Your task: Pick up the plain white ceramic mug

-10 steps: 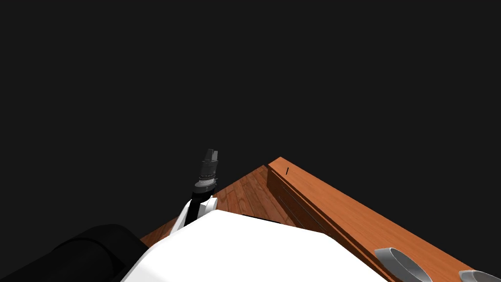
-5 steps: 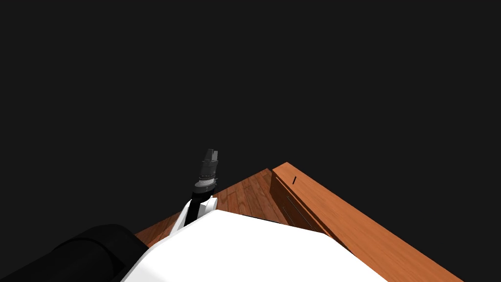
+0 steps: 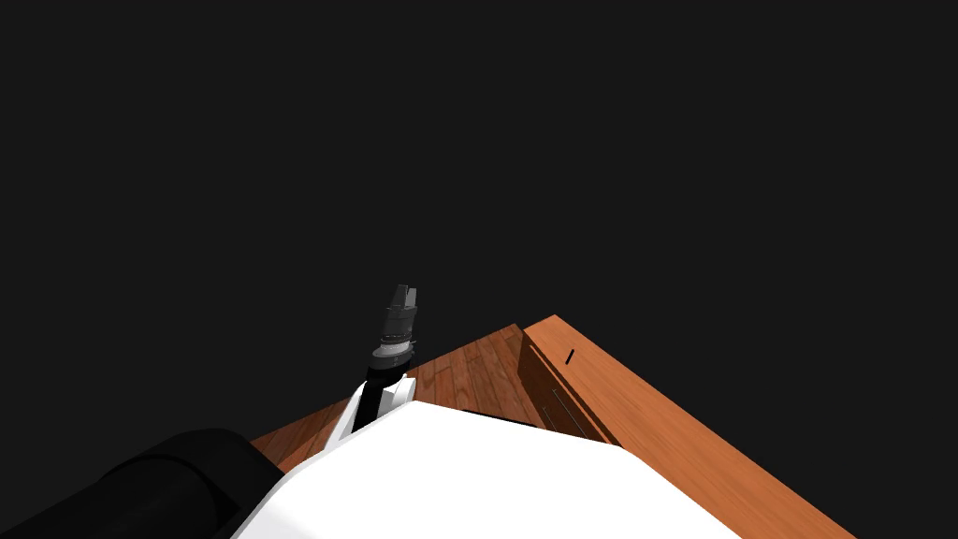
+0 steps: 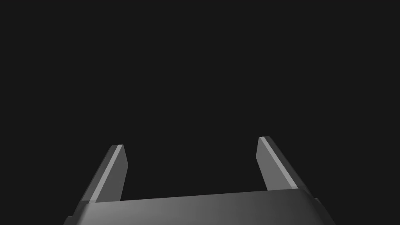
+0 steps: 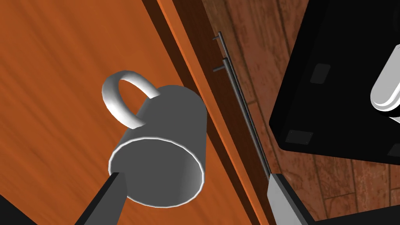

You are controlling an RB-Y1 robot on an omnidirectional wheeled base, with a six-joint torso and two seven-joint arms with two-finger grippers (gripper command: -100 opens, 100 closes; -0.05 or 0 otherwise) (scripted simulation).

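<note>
In the right wrist view the mug [image 5: 164, 144] is white-grey with a loop handle. It stands upright on an orange wooden top [image 5: 50, 90], close to that top's front edge. My right gripper [image 5: 197, 181] is open above it. One fingertip [image 5: 117, 183] overlaps the mug's rim and the other [image 5: 279, 191] hangs past the top's edge, so the mug sits between them, nearer the first. My left gripper [image 3: 403, 298] is raised in front of my chest against a black area, and its fingers [image 4: 117, 168] stand apart with nothing between them.
The wooden top [image 3: 674, 440] runs along my right side, with a small black mark [image 3: 569, 355] near its far corner. Thin metal drawer handles [image 5: 234, 82] line its front face. Brown plank floor [image 3: 468, 370] lies beside it.
My head view has shifted: the wooden top now sits lower and further right, and two grey rims seen at the bottom right a second ago have left the picture. The left arm has kept its pose.
</note>
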